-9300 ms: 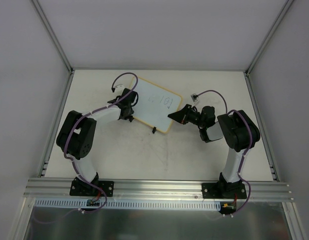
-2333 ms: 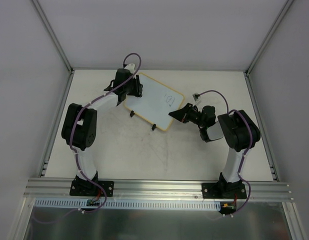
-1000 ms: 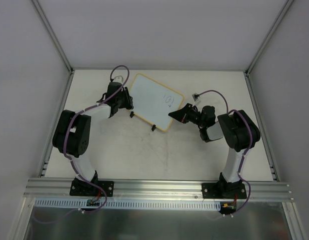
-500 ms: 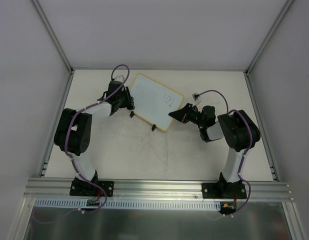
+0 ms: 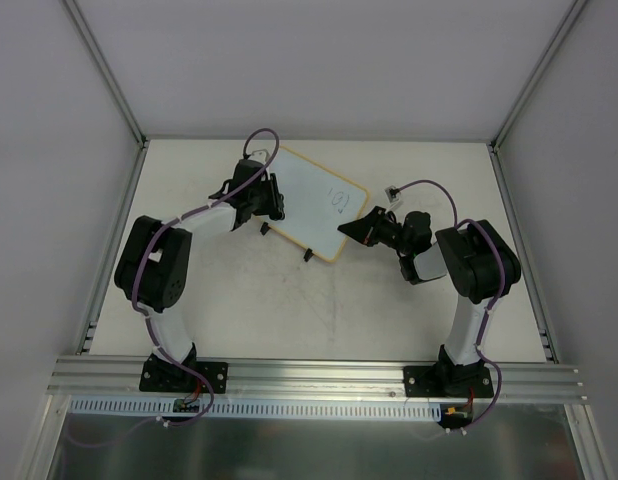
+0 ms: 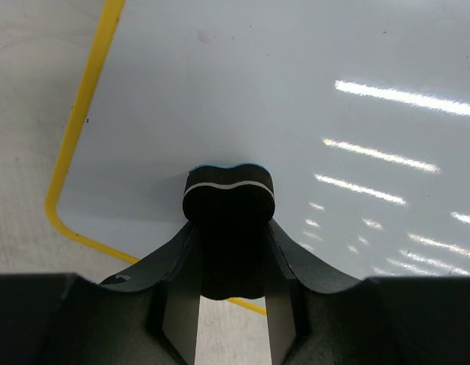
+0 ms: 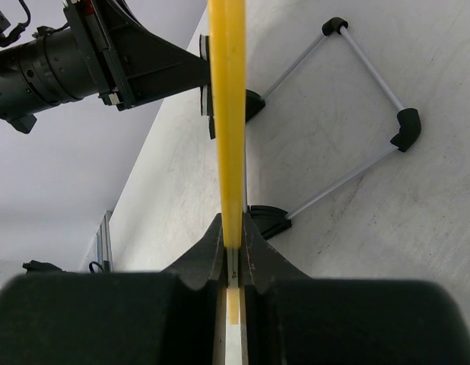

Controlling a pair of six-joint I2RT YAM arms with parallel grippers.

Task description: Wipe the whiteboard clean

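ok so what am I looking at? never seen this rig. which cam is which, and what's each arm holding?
Two small robot arms are bolted at the near edge of a table. The wide picture looks down from above and behind them. The other two pictures come from a camera on each wrist, so that arm's own fingers show at the bottom.

On the table sits a whiteboard with a yellow rim and a few faint marks towards its right end. The left gripper is shut on a small black eraser with a blue face, which is against the board's left part. The right gripper is shut on the board's rim, seen edge-on, apparently to steady it. The board's black clip feet show beside the rim.
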